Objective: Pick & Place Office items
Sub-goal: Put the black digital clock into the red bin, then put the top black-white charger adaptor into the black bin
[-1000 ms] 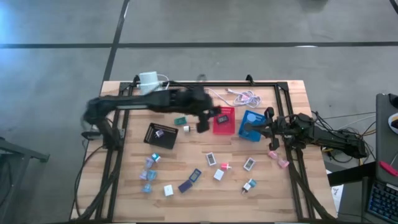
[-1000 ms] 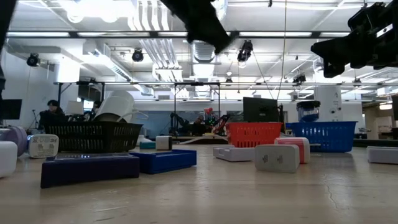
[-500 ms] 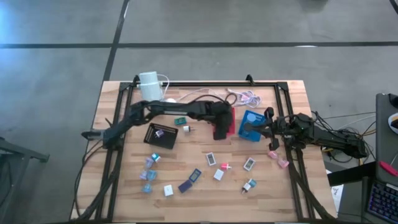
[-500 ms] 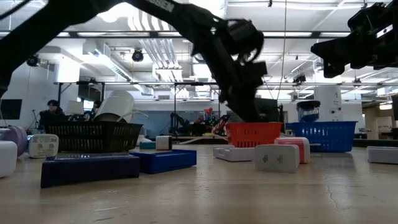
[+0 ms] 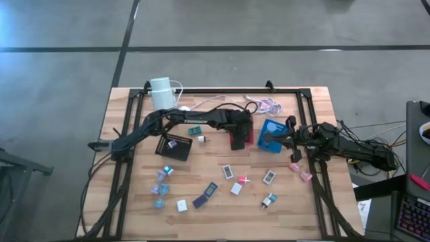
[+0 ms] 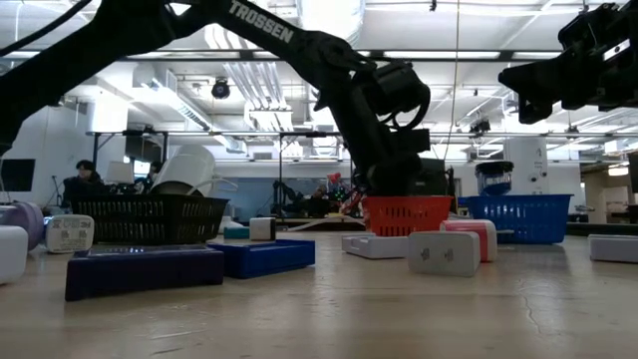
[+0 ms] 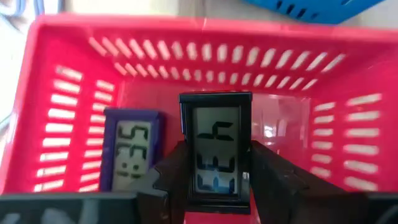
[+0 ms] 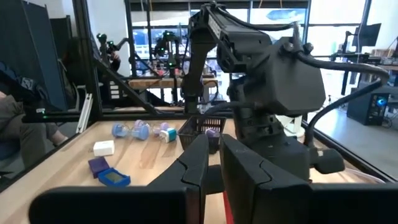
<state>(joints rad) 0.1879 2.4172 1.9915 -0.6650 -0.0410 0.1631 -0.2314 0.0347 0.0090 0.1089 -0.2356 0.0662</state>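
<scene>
**Left end effector holds a black clock inside the red basket**

The left end effector (image 7: 214, 180) is lowered into the red slotted plastic basket (image 7: 74, 81), its two dark fingers (image 7: 171, 177) clamped on either side of a small black-framed rectangular digital clock (image 7: 214, 146), which lies roughly flat between them. Just beside it in the same basket lies a purple-framed digital clock (image 7: 130, 155), display facing up. From above, the left arm reaches across the wooden surface (image 5: 309, 208) to the red basket, which sits between the black slotted basket (image 5: 174, 145) and the blue slotted basket (image 5: 272, 134).

The right end effector (image 8: 211, 168) hovers above the surface by the blue basket, its fingers pressed nearly together with nothing between them.

The remaining small office items, white, teal, pink and purple pieces (image 5: 209, 190), lie scattered over the near half of the surface. A white cylinder (image 5: 161, 91) stands at the far edge. In the low view a person (image 6: 85, 179) sits in the room beyond.
</scene>
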